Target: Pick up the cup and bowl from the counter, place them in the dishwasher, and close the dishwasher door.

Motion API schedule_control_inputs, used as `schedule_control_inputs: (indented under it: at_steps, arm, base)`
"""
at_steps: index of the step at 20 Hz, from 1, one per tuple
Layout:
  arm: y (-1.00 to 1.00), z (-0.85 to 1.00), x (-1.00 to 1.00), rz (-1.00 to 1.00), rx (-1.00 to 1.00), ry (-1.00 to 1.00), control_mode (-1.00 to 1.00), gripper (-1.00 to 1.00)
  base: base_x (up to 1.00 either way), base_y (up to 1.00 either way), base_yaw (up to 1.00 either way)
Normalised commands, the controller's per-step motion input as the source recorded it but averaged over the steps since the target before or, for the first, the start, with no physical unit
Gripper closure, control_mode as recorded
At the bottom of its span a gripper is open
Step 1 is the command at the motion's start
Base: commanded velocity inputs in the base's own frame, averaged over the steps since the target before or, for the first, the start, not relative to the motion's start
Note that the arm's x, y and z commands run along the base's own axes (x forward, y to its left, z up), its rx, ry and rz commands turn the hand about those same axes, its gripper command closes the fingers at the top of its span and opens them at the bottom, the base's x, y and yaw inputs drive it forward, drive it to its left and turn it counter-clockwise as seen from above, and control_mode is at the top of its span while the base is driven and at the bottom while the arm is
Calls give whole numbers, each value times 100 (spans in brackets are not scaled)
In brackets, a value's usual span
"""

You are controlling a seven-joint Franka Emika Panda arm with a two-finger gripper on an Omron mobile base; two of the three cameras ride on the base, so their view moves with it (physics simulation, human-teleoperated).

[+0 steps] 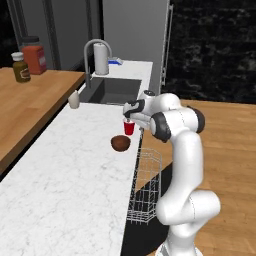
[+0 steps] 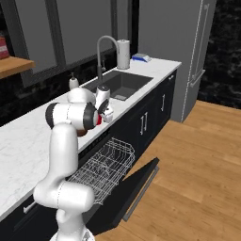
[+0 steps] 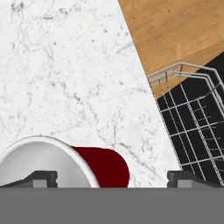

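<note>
**Open fingers above the red cup at the tabletop's edge**

The white marble tabletop (image 1: 65,170) runs long toward the sink (image 1: 112,90). Below its edge the dishwasher (image 2: 101,167) stands open – the right base view shows the black dishwasher door (image 2: 136,188) tilted part-way open with the wire rack (image 2: 106,164) drawn out over it, while the left base view catches the rack along its length. The white arm (image 1: 182,165) bends over the tabletop. The dark brown bowl (image 1: 120,143) sits near the edge, plain from the left and mostly hidden behind the arm from the right. The cup (image 1: 129,127) stands upright just beyond the bowl, apart from it. In the hand view the fingers (image 3: 43,178) are spread wide – the cup's white rim lies beside one tip, nothing gripped
</note>
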Motion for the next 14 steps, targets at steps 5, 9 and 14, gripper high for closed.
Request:
schedule_control_inputs:
  at_steps: [5,9,14]
  arm:
    - [0,-39,0,0,0,3,-100,100]
    - [0,-32,0,0,0,3,-100,100]
    - [0,-20,-23,-1,0,0,-100,100]
  base:
    - [0,0,0]
    - [0,0,0]
    - [0,0,0]
